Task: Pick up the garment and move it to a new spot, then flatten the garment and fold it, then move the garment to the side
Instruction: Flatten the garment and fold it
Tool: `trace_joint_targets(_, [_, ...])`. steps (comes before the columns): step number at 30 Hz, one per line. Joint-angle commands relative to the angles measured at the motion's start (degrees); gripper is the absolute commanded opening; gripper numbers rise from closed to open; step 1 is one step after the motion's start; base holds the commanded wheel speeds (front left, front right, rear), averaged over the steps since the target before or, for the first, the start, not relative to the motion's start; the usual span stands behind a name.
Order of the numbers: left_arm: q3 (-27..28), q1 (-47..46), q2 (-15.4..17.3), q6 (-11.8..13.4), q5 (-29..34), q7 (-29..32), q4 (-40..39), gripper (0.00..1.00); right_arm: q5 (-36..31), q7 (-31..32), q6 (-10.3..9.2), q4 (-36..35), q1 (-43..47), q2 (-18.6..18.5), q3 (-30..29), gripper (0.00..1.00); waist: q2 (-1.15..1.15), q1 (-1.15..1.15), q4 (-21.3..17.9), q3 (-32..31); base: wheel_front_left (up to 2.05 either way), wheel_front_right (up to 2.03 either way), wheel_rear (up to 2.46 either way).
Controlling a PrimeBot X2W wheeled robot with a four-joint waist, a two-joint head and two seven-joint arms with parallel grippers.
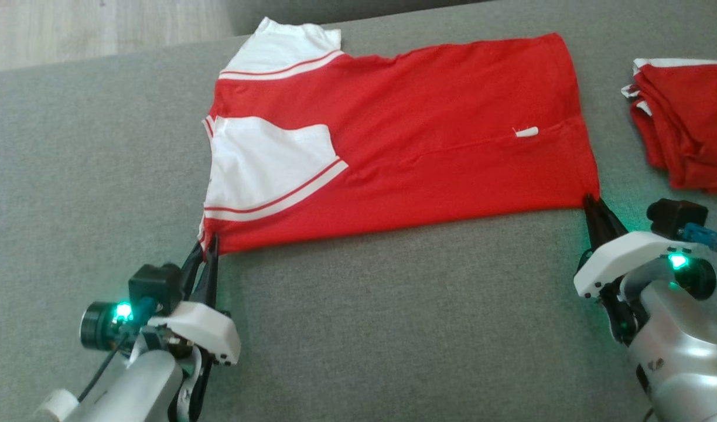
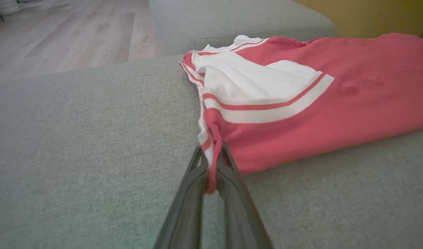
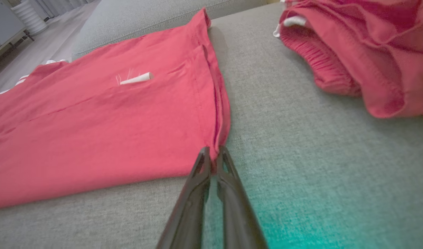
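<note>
The red-and-white cotton T-shirt (image 1: 429, 135) lies partly folded at upper centre on the grey fabric couch (image 1: 393, 328). The left end effector (image 1: 209, 245) and right end effector (image 1: 589, 202) are both clamped on its near corners. The rest of the folding and the moving aside look still undone.

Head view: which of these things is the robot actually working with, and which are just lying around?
Part of the job:
red and white shirt
left gripper, shut on its sleeve-end corner
right gripper, shut on its hem corner

Just lying about:
pile of red garments at the right
grey sofa cushion underneath
</note>
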Motion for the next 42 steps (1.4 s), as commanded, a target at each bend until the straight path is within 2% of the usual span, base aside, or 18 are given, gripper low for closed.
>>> trace_joint_targets(1, [2.2, 0.15, 2.16, 0.67, -0.04, -0.72, -1.42, 0.0, 0.64, -1.11, -0.04, -1.08, 0.11, -1.12, 1.67, 0.0, 0.0, 0.0, 0.38, -0.54, 0.0, 0.0, 0.0])
trace_joint_targets(14, [1.16, 8.27, 0.8, 1.72, -1.7, -4.01, -4.21, 0.0, 4.53, -2.02, -0.04, -6.9, 8.72, -7.25, 6.32, 0.0, 0.0, 0.0, 2.88, -4.87, 0.0, 0.0, 0.0])
trace_joint_targets(24, [-0.79, 15.28, 1.3, 1.88, -2.54, -4.48, -6.42, 0.0, 6.17, 0.59, -0.04, -15.51, 21.16, -12.92, 5.46, 0.0, 0.0, 0.0, 1.67, -8.09, 0.0, 0.0, 0.0])
trace_joint_targets(31, [-1.86, 19.8, 1.92, 3.05, -3.18, -3.54, -7.32, 0.0, 4.88, 2.73, -0.04, -20.96, 26.43, -13.6, 2.25, 0.0, 0.0, 0.0, 0.25, -9.37, 0.0, 0.0, 0.0])
trace_joint_targets(38, [-3.42, 19.83, 1.79, 3.26, -2.51, -2.27, -7.35, 0.0, 1.44, 6.5, -0.04, -25.18, 29.91, -12.94, -2.31, 0.0, 0.0, 0.0, -0.04, -10.07, 0.0, 0.0, 0.0])
trace_joint_targets(39, [-3.57, 19.67, 1.66, 3.3, -2.46, -2.1, -7.31, 0.0, 0.93, 7.03, -0.04, -25.69, 30.35, -12.75, -3.07, 0.05, 0.0, 0.0, -0.09, -10.15, 0.0, 0.0, 0.0])
trace_joint_targets(42, [-3.64, 19.42, 1.4, 3.31, -2.67, -1.89, -6.99, 0.0, -0.73, 8.72, -0.04, -27.44, 31.56, -12.13, -5.08, 0.48, 0.0, 0.0, -0.4, -10.22, 0.0, 0.0, 0.0])
